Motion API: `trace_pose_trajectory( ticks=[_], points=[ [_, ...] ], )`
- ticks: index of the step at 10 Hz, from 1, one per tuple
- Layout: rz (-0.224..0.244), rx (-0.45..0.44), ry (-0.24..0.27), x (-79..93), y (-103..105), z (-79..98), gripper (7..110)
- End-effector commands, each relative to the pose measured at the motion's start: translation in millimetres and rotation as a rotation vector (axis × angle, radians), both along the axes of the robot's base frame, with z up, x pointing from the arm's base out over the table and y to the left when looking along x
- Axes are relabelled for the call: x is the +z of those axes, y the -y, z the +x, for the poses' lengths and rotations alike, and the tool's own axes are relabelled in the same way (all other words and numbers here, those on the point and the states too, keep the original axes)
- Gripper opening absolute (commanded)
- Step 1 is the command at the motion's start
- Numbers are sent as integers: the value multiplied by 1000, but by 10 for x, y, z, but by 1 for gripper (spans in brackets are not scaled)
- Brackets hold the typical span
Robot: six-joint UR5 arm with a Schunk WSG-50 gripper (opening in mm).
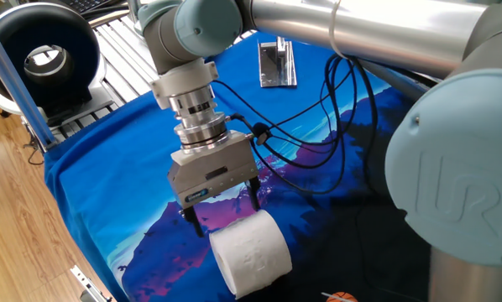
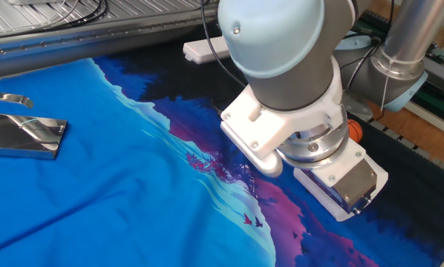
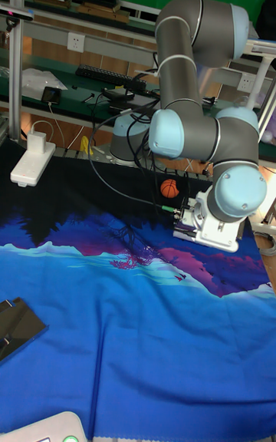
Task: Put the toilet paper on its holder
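Note:
The toilet paper (image 1: 251,252), a plump white roll, lies on its side on the blue cloth near the table's front edge. My gripper (image 1: 225,213) hangs right over the roll's far end, pointing down. Its black fingers (image 1: 192,223) stand wide apart, one at each side of the roll's top, so it is open. The holder (image 1: 277,63), a shiny silver stand, sits far back on the cloth, well away from the roll. It also shows as the holder (image 2: 23,135) at the left of the other fixed view. There and in the tall view the arm hides most of the roll and the fingertips.
A large black ring-shaped device (image 1: 41,54) stands off the table at the back left. Black cables (image 1: 318,143) trail across the cloth behind the gripper. An orange ball (image 3: 169,187) and a white power strip (image 3: 32,162) lie near the arm's base.

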State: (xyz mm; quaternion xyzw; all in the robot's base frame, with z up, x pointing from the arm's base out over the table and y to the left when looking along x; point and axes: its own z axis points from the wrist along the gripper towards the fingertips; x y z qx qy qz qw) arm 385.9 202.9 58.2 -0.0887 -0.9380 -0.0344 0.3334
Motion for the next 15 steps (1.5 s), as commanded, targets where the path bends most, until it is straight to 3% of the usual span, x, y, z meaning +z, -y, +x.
trace_pose_trajectory(
  ticks=[1,8,12,15],
  points=[
    [-6,1,27,8,16,0,110],
    [-19,-12,25,40,93,-119,110],
    [1,-4,25,125,133,-111,110],
    [1,-48,22,-50,-20,-95,110]
  ],
)
